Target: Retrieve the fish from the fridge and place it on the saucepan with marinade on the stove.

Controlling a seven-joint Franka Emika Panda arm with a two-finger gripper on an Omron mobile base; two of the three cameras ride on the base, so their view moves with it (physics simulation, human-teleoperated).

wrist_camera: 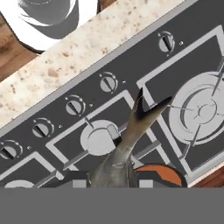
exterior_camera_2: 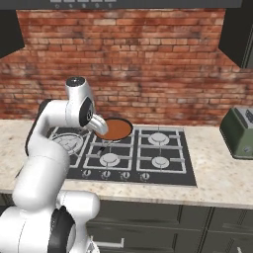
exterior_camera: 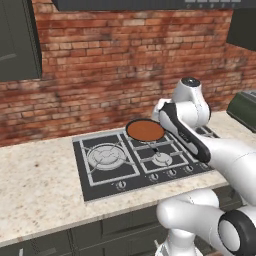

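Fish (wrist_camera: 131, 135) head hidden between fingers (wrist_camera: 72, 183)

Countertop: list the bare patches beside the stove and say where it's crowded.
Bare countertop runs left of the stove; another patch lies between stove and toaster. Crowded: the stove's middle, where the saucepan sits and the gripper holds the fish.

fish (wrist_camera: 131, 135) apparently held above stove (wrist_camera: 131, 83), marinade (wrist_camera: 162, 173) at edge
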